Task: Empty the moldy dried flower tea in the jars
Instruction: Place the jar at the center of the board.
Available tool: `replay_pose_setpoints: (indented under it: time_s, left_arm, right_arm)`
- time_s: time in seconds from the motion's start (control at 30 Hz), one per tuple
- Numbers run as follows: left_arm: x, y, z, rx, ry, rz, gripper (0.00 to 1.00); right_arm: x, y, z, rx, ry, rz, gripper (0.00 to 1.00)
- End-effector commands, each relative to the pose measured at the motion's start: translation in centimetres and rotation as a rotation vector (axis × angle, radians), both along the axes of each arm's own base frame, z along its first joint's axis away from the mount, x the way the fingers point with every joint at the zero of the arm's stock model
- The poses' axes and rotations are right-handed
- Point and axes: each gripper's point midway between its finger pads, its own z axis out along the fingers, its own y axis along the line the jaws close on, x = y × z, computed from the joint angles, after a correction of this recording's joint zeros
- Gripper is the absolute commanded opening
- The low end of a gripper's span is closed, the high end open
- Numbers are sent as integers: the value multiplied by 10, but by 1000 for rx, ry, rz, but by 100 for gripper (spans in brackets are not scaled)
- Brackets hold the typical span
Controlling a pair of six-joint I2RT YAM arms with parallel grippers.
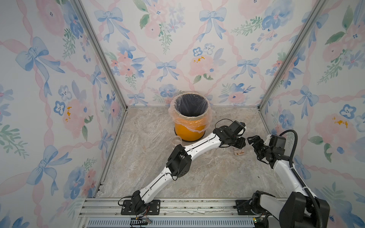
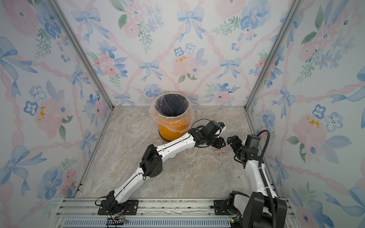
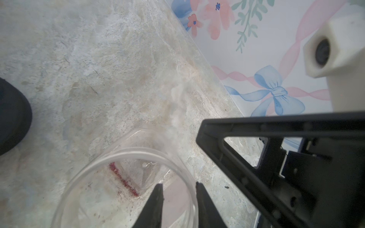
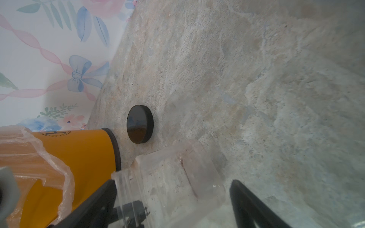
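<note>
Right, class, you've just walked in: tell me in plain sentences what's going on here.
Two robot arms meet at an open clear jar standing on the table. The left gripper appears to have one finger inside its rim, fingers parted, not clamped. The right gripper is wide open close by. Only a reddish trace shows inside; a black lid lies beside the orange bin.

Site: I'm operating in a robot test booth, with floral panels (image 1: 177, 49) in aluminium framing (image 1: 101, 53) enclosing the orange bin (image 1: 187, 132).
</note>
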Motion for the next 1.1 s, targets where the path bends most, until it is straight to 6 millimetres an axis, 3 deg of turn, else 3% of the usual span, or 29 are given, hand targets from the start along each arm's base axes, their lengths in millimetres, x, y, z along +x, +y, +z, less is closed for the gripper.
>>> replay_pose_setpoints:
  time_s: [0.0, 0.13, 0.3, 0.43, 0.73, 0.8, 0.9, 1.07]
  left_arm:
    - [3, -1, 2, -7, 0, 4, 40]
    - [9, -3, 42, -68, -52, 25, 55]
    - [11, 0, 71, -106, -86, 39, 62]
    - [14, 6, 108, -151, -138, 60, 70]
    - [19, 44, 217, -229, -361, 147, 89]
    - [19, 55, 231, -224, -398, 164, 91]
    - [17, 74, 246, -198, -453, 191, 92]
    - [20, 115, 252, -96, -543, 272, 95]
  right_arm:
    - [-4, 5, -20, 23, 46, 0, 92]
    - [-6, 1, -30, 44, 61, -24, 92]
    - [-7, 1, -44, 112, 77, -45, 91]
    - [-11, 3, -47, 144, 76, -61, 91]
    - [-32, -9, -12, 113, 19, -108, 92]
    - [-39, -5, -7, 129, 17, -113, 92]
    - [-52, 2, -2, 159, 17, -121, 85]
    - [-73, 7, 3, 137, 35, -132, 60]
